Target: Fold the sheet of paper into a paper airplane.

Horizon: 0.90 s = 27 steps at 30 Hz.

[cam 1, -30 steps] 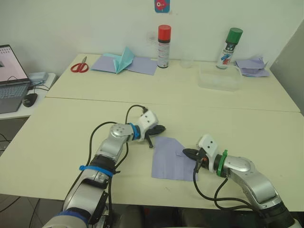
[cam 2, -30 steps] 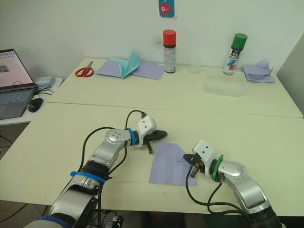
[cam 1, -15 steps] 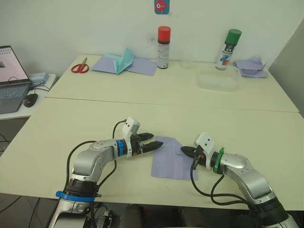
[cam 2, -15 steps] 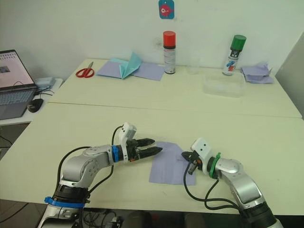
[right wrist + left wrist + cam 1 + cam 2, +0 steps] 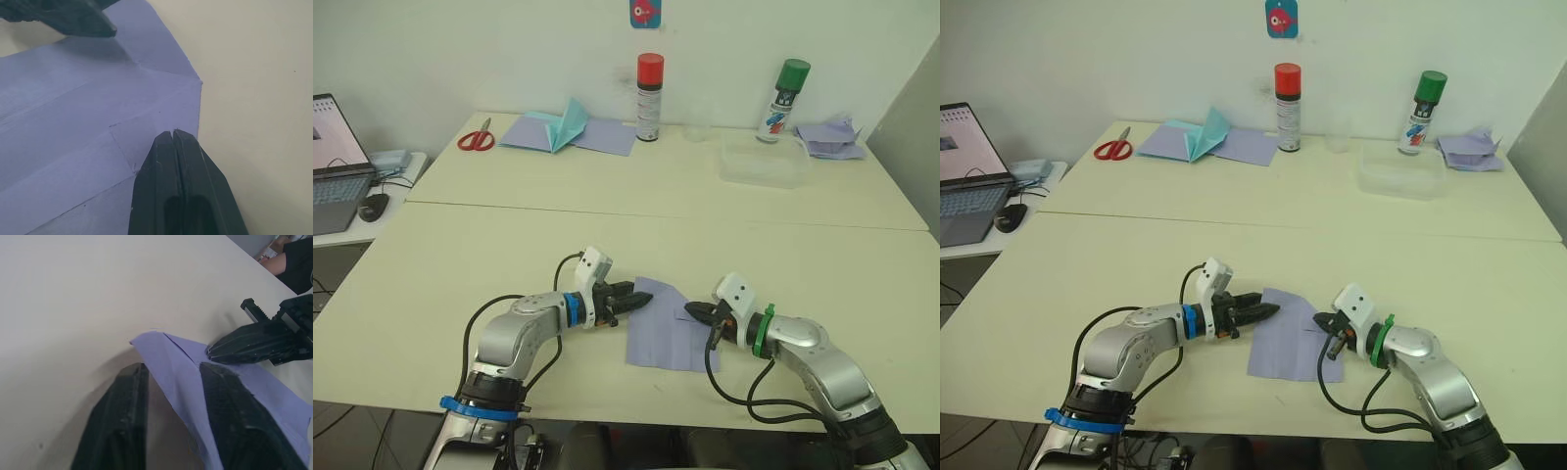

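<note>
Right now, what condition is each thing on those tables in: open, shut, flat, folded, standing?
Sheet of paper: flat on the table, creased, far right corner folded.
Left gripper: open, fingers astride the sheet's left edge.
Right gripper: shut, tips over the sheet's right edge.
Red-capped spray can: upright, capped.
Green-capped spray can: upright, capped.
Scissors: lying closed.
Laptop: open, screen lit.
Teal paper plane: folded.

Left gripper (image 5: 634, 299) points rightward, black fingers parted; right gripper (image 5: 693, 311) faces it, near, fingers pressed together.
</note>
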{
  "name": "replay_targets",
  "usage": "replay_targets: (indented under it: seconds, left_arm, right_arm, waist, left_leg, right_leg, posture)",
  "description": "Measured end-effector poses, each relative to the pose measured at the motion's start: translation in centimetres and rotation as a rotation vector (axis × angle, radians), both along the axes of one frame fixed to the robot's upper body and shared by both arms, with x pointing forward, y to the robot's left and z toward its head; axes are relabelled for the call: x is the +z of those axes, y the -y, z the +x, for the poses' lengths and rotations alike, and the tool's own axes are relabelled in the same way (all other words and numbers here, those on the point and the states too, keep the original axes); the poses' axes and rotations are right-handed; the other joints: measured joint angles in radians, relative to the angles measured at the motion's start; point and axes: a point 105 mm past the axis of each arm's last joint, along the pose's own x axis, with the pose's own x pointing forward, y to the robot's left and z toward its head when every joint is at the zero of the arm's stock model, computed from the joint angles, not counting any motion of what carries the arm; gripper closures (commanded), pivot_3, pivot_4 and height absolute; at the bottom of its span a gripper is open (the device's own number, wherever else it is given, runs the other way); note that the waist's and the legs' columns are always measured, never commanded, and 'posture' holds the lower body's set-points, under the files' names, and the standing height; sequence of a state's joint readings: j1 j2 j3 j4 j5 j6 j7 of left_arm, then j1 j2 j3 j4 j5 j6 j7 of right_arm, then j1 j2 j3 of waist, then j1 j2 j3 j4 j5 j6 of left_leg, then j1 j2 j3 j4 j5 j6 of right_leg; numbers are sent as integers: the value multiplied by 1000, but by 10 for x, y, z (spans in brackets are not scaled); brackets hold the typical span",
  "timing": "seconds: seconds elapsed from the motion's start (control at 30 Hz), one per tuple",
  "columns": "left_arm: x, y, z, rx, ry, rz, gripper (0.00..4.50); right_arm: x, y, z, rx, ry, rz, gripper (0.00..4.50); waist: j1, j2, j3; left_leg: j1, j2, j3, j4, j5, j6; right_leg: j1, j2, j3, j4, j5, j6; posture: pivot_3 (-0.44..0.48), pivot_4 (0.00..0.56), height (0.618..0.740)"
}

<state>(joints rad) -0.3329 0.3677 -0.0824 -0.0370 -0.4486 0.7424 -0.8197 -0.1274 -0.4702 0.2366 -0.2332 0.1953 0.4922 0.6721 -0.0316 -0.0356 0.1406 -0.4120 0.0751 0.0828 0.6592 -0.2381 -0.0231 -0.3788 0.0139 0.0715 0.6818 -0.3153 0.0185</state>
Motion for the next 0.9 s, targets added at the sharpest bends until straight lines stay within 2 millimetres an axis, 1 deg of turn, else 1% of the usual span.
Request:
replay_targets:
  seconds: [0.1,0.13,0.33,0.37,0.53,0.63,0.9]
  left_arm:
    - [0,-1,1,1,7,2,4426]
    - [-1,-1,1,3,6,5,4469]
    - [-3,-4,7,0,48,63,4469]
    - [-2,-3,6,-17,65,73,4469]
    - [4,6,-5,-118,141,111,4469]
    - [1,12,-12,-185,173,164,4469]
    - [-12,22,-19,-274,228,268,4469]
  right_arm:
    - [0,-1,0,0,-2,7,4500]
    - [0,-2,0,0,-2,11,4500]
    - [1,-8,-1,-2,-36,65,4500]
    - [1,-8,-2,-2,-41,63,4500]
    - [1,-8,-1,3,-38,48,4500]
    - [1,-8,-1,2,-38,43,4500]
    - [1,-8,-1,3,-38,43,4500]
  waist:
    - [0,0,0]
    - [0,0,0]
    - [0,0,1]
    - [0,0,1]
    - [0,0,1]
    - [1,0,0]
    - [0,0,0]
  left_leg:
    - [0,0,0,0,0,0]
    - [0,0,0,0,0,0]
    - [-2,1,0,0,0,0]
    - [-3,1,0,0,0,0]
    - [-3,1,1,0,0,0]
    - [-3,0,1,0,0,0]
    - [-3,0,1,-1,0,0]
  right_leg:
    - [0,0,0,0,0,0]
    - [0,0,0,0,0,0]
    - [-2,0,0,0,0,0]
    - [-3,0,0,0,2,-4]
    - [-4,0,0,0,3,-5]
    - [-4,0,0,0,2,-5]
    - [-4,1,0,0,2,-5]
  posture:
    - [0,150,740]
    - [0,150,740]
    - [0,150,740]
    - [0,150,740]
    - [0,150,740]
    - [0,150,740]
    - [0,150,740]
